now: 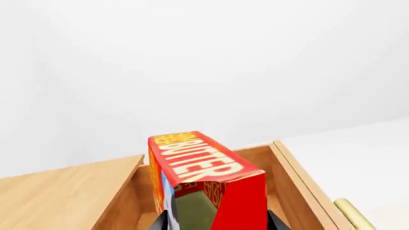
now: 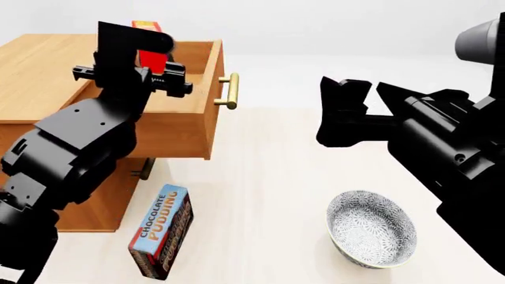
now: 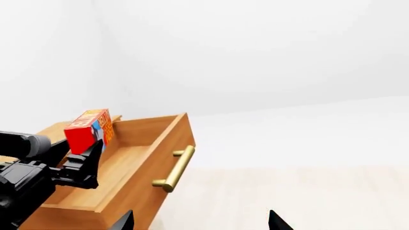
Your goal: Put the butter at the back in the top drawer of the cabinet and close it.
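The butter, a red and yellow box with white lettering, is held upright by my left gripper, which is shut on its lower end. It hangs above the inside of the top drawer, which is pulled out of the cabinet. From the head view the butter shows above the left gripper, over the drawer with its brass handle. My right gripper is open and holds nothing, hovering to the right of the drawer. In its own view the right gripper faces the drawer and butter.
A dark "Chocolate Pudding" box lies on the floor in front of the cabinet. A patterned bowl sits to the right, below my right arm. A lower drawer's handle peeks out beneath the open drawer.
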Robot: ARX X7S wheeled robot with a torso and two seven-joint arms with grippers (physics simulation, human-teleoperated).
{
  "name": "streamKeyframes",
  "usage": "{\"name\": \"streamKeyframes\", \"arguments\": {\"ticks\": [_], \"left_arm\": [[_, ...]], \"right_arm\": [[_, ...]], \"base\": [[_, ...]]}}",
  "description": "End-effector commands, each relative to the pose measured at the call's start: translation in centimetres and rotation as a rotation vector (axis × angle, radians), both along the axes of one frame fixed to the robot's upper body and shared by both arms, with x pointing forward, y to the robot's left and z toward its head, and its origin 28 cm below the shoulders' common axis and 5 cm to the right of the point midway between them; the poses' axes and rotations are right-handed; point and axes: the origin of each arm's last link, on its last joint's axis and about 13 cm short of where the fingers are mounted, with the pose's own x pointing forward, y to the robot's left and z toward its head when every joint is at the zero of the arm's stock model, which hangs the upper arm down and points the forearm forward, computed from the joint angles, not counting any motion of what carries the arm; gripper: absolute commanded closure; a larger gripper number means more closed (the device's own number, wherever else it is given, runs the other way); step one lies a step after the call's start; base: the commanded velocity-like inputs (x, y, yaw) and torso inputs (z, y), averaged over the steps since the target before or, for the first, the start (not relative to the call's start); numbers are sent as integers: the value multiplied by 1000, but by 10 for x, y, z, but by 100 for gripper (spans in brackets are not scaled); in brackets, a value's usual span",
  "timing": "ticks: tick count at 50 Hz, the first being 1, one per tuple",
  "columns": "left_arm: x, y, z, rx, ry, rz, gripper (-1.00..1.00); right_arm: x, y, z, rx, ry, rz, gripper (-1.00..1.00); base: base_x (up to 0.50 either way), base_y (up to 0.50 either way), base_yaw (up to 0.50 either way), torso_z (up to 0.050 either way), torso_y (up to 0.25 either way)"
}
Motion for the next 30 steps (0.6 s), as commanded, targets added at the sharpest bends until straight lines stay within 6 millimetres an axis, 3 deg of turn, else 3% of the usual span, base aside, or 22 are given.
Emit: {"name": "streamKeyframes", "arguments": {"ticks": [1, 30], "left_arm": [[8, 3, 8, -82, -20, 20, 100], [14, -1, 8, -109, -24, 20, 100]], "right_arm": [[1, 0, -1, -3, 6, -2, -100], [1, -1, -4, -11, 15, 0, -100]], "base": [[0, 0, 0, 0, 0], [0, 0, 0, 0, 2]]}}
